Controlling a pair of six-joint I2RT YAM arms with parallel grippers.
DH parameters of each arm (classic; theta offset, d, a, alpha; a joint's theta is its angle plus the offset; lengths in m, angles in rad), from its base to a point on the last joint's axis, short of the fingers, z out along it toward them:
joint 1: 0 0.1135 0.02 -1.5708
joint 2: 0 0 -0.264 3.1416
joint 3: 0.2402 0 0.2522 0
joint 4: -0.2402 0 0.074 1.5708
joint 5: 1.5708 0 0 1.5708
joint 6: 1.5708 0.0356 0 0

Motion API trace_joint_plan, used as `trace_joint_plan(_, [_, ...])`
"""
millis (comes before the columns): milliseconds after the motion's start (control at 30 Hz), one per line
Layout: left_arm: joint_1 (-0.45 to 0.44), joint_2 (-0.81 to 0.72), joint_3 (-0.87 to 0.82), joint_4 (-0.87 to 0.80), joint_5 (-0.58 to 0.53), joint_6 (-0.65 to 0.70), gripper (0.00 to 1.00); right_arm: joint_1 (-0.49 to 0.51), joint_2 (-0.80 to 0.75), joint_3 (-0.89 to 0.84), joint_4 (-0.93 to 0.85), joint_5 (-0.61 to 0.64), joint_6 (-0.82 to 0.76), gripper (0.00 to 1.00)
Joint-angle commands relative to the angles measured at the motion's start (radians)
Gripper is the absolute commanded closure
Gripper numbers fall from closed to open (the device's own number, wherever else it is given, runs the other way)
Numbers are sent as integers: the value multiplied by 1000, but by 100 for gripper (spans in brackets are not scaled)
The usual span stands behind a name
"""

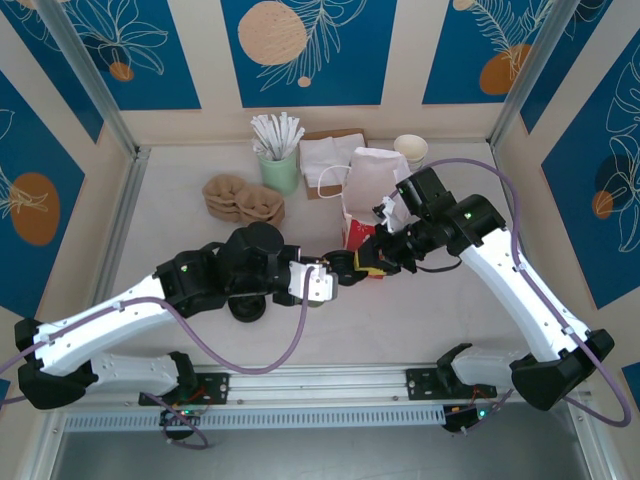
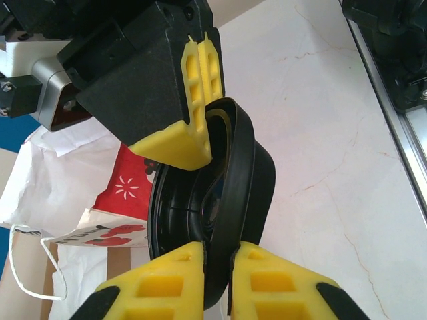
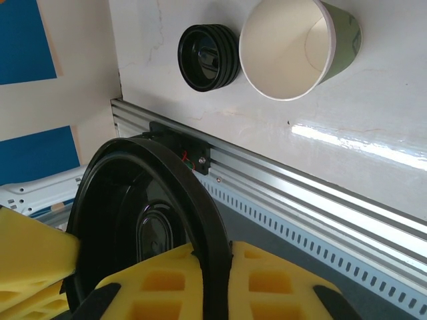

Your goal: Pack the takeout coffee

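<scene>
Both grippers hold one round black lid (image 2: 248,175) on edge above the table, in front of the red-and-white paper bag (image 1: 372,178). My left gripper (image 2: 219,251) is shut on the lid's lower rim. My right gripper (image 3: 215,248) is shut on the rim of the same lid (image 3: 133,200), and its yellow fingers (image 2: 200,100) show at the lid's top. The takeout coffee's olive-green paper cup (image 3: 300,47) sits lidless on the table with its white inside showing. In the top view the cup is largely hidden under my left gripper (image 1: 345,270), which meets my right gripper (image 1: 372,258).
A stack of black lids (image 3: 208,57) lies beside the cup, under the left arm (image 1: 247,305). At the back stand a mint cup of stirrers (image 1: 280,165), brown cup carriers (image 1: 243,198), napkins (image 1: 330,160) and white paper cups (image 1: 410,150). A metal rail (image 3: 300,193) runs along the near edge.
</scene>
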Motion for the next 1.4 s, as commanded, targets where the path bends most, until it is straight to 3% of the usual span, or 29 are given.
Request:
trace_joint_plan(0, [-7, -5, -18, 97, -42, -49, 93, 3, -25, -3, 33, -63, -15, 80])
trace_joint_plan(267, [-7, -42, -82, 169, -67, -154, 93, -60, -84, -26, 63, -21, -16, 55])
trace_joint_plan(367, [-4, -54, -106, 174, -87, -199, 94, -82, -121, -29, 67, 30, -22, 52])
trace_joint_plan(667, [42, -88, -146, 160, -108, -479, 95, -125, -231, -71, 116, 78, -51, 51])
trace_joint_plan(833, [97, -88, -96, 25, -104, -713, 98, -119, -328, -169, 224, 34, -46, 52])
trace_joint_plan(1067, [161, -148, -84, -136, -218, -932, 97, -107, -438, -357, 347, 54, 18, 52])
trace_joint_plan(1233, [282, -202, -143, -140, -77, -1117, 95, -69, -452, -462, 411, 41, 92, 54])
trace_joint_plan(1367, [352, -180, -158, -164, 43, -1168, 95, -17, -471, -541, 474, 76, 150, 54])
